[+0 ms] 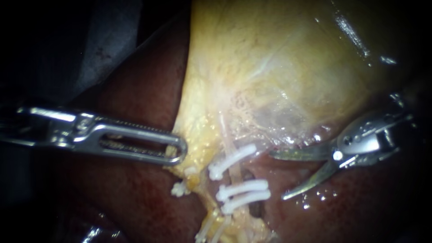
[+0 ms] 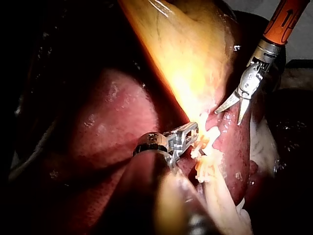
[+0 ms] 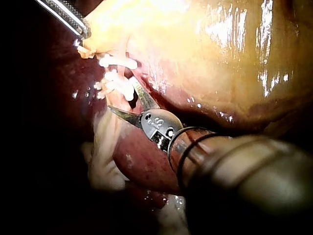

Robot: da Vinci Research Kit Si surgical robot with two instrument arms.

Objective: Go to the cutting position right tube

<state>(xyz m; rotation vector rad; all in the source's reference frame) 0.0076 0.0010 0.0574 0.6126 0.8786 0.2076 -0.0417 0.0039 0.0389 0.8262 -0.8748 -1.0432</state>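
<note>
Right tube (image 1: 233,173) looks soft, slick, thin; right instrument (image 1: 278,175), jaws spread, should take it between the clips (image 1: 243,187); left instrument (image 1: 179,150) jaws pinch the gallbladder (image 1: 270,67).

Light fell brightest on the pale yellow, glistening gallbladder (image 1: 279,67), with white glare streaks; the dark red liver (image 1: 135,198) sat dimmer, and every view's edges sank into black shadow.

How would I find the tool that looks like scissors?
Find the big yellow gallbladder. Just under its right-hand edge, over the dark red liver, the right instrument comes in. It alone has two thin, curved, pointed blades standing open towards the white clips; the left instrument has flat slotted jaws.
</note>
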